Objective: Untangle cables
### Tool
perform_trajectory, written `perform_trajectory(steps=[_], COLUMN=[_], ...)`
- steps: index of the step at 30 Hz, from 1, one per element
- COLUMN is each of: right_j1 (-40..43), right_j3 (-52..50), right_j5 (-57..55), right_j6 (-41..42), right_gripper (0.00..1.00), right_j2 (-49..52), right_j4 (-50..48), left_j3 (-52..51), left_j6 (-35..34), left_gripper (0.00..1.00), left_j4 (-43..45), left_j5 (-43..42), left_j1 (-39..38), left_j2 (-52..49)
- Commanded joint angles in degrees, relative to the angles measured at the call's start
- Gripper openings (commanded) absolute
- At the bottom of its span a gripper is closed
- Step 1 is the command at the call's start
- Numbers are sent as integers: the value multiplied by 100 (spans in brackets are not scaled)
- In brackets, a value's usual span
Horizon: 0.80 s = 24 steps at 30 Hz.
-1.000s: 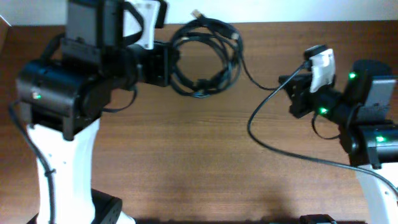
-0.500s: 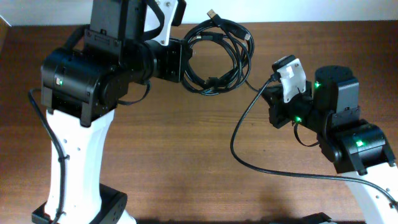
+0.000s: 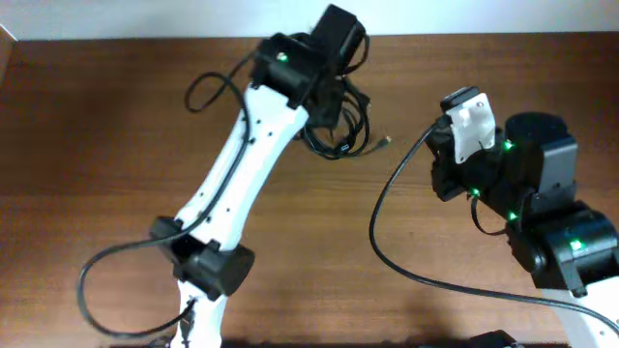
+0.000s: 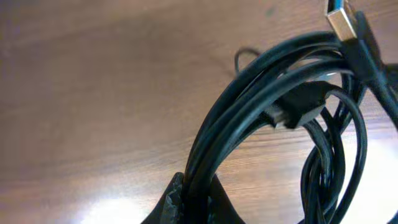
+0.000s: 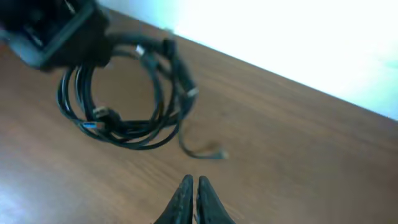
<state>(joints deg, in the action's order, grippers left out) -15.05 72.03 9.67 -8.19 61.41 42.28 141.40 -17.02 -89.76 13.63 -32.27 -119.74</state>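
The cables (image 3: 340,124) are a coil of thin black cords at the far middle of the table. My left gripper (image 3: 331,79) reaches out over them and is shut on several strands (image 4: 198,186). A metallic USB plug (image 4: 342,22) and a small dark plug (image 4: 298,107) show in the coil. One thin cord end with a small plug (image 3: 386,141) trails loose to the right of the coil. My right gripper (image 5: 194,190) is shut and empty, over bare wood a little short of that loose end (image 5: 214,153). The coil (image 5: 124,106) and my left gripper (image 5: 56,31) show in the right wrist view.
The right arm's own thick black cable (image 3: 375,232) loops over the table's middle right. The left arm's white link (image 3: 242,164) stretches diagonally across the centre. The table's far edge meets a white wall (image 3: 145,19).
The left arm has stretched out toward the far side, still holding the coil, which now hangs lower and more bunched. The right arm swung left, then shifted slightly right; its gripper stays shut.
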Motion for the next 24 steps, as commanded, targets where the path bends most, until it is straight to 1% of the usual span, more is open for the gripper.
perform_trajectory(steps=[1, 4, 8, 9, 10, 15, 18, 20, 22, 23, 24], right_j1=[-31, -31, -31, -31, -31, -31, -31, -31, -31, -31, -31], right_j3=[302, 304, 304, 304, 306, 304, 304, 304, 304, 304, 304], right_j5=[-566, -590, -590, -590, -590, -590, -590, -590, -590, -588, -590], right_j6=[-61, -87, -133, -149, -149, -149, -153, -173, -173, -170, -170], right_gripper=[4, 4, 4, 4, 4, 4, 4, 4, 4, 4, 5], right_j2=[-184, -181, -181, -181, -181, -186, -186, -186, -184, -181, -181], right_j4=[83, 157, 188, 188, 186, 192, 188, 188, 190, 192, 212], left_j3=[-372, -444, -466, -466, -466, -450, 96, 686, 1502, 1847, 2107], left_j6=[-363, -273, -289, -291, -291, -275, -267, -264, -264, -264, -262], left_gripper=[0, 0, 1, 71, 100, 99, 99, 99, 99, 99, 99], left_j4=[603, 992, 802, 737, 684, 732, 841, 1005, 1624, 2177, 2951], left_j5=[442, 675, 962, 975, 973, 1062, 1803, 2323, 3176, 3731, 4365], left_j1=[-79, -208, -208, -208, -208, -208, -221, -221, -219, -219, -219], left_j2=[-81, -92, -149, -149, -149, -142, -138, -138, -138, -138, -138])
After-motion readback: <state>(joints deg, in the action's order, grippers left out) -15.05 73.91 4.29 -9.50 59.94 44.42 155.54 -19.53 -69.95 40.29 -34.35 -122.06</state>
